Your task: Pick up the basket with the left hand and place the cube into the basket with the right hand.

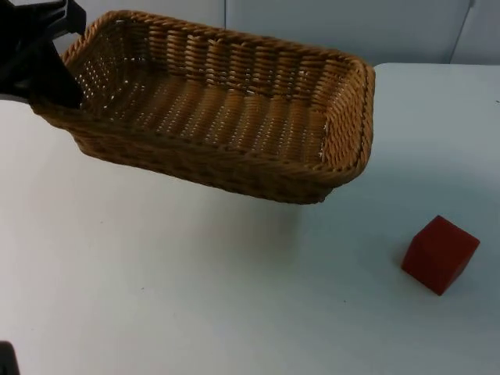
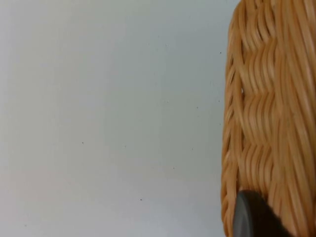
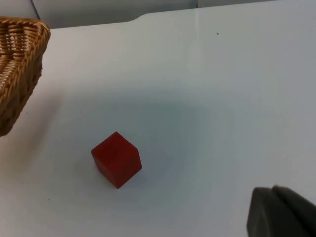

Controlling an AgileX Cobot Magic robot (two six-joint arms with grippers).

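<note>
A woven wicker basket (image 1: 203, 160) hangs tilted above the table at the back left, and its shadow lies on the white surface beneath it. My left gripper (image 1: 48, 78) is shut on the rim of its left end. In the left wrist view the basket's wall (image 2: 266, 98) stands close, with a black fingertip (image 2: 254, 217) pressed against it. Nothing lies inside the basket. A red cube (image 1: 440, 254) rests on the table at the front right, apart from the basket. The right wrist view has the cube (image 3: 117, 159) ahead of my right gripper (image 3: 281, 215), which is off it, and the basket's corner (image 3: 19, 59).
The white table (image 1: 156, 297) stretches bare in front of the basket and around the cube. A grey partition wall (image 1: 312, 23) closes off the back. A small dark shape (image 1: 6, 361) sits at the table's front left corner.
</note>
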